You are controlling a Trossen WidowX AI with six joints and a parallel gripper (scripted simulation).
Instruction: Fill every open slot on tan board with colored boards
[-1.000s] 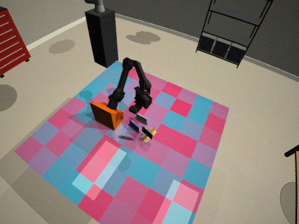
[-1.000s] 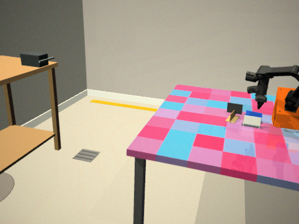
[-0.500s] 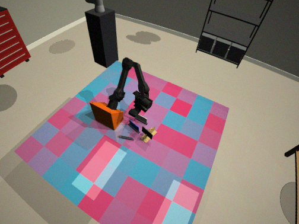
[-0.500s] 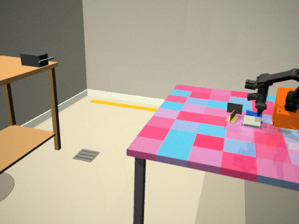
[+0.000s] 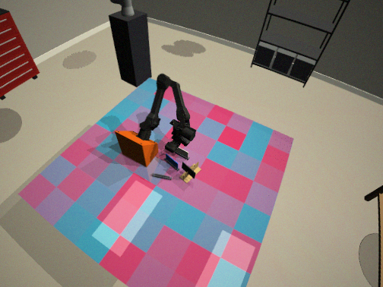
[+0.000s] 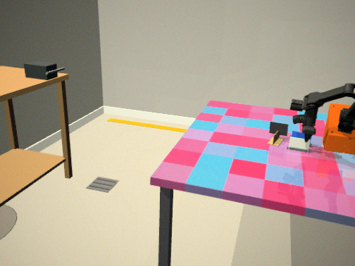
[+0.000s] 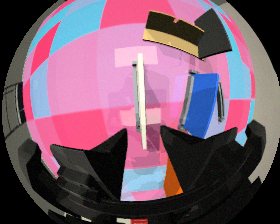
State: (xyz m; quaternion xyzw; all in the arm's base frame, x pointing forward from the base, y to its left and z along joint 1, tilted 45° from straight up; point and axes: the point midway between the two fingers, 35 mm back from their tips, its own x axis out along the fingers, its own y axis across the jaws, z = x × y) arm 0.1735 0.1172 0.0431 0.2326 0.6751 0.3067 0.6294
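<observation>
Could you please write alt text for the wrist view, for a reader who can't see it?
The open gripper points at a white board standing on edge. To its right stands a blue board; beyond, a black board meets one end of the tan board.

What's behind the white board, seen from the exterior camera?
The blue board's upper edge shows above the white board; its lower part is hidden, as is whatever else stands directly behind.
</observation>
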